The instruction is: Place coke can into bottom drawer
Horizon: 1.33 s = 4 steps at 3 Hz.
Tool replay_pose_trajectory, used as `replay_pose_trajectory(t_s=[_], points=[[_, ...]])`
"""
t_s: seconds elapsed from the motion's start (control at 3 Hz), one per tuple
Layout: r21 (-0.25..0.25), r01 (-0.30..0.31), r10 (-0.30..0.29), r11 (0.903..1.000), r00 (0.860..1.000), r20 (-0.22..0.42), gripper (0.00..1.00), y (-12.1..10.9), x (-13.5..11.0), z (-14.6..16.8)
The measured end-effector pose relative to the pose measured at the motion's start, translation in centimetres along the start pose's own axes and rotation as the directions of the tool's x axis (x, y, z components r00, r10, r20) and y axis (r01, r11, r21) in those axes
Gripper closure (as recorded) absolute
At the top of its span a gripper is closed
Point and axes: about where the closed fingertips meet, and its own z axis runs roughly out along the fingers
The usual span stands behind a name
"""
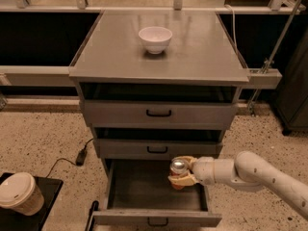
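Note:
The coke can [178,170] shows its silver top and a bit of red body, upright, held over the right part of the open bottom drawer [144,186]. My gripper [180,173] reaches in from the right on a white arm and is shut on the can, its tan fingers [181,180] wrapped around the can's sides. The can hangs above the drawer's tray, near its right wall. The drawer is pulled out, with its low front panel and black handle [158,221] at the bottom edge.
Two upper grey drawers [159,113] are closed above. A white bowl [155,38] sits on the cabinet top. A paper cup with a lid [18,193] stands on a black tray at lower left. A black cable [82,154] lies on the floor left of the cabinet.

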Motion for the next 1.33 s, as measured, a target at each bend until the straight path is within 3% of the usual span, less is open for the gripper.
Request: replay_pose_trajectory(t_s=[0.33, 0.67, 1.0, 1.33], points=[[0.065, -0.045, 0.05, 0.9968, 0.997, -0.067, 1.0, -1.4, 6.6, 4.4], [0.098, -0.048, 0.056, 0.994, 0.996, -0.073, 1.0, -2.1, 7.1, 4.6], [0.094, -0.032, 0.041, 0.995, 0.995, -0.096, 1.0, -1.8, 7.4, 5.1], [0.136, -0.042, 0.061, 0.9899, 0.989, -0.137, 1.0, -3.4, 12.1, 5.7]])
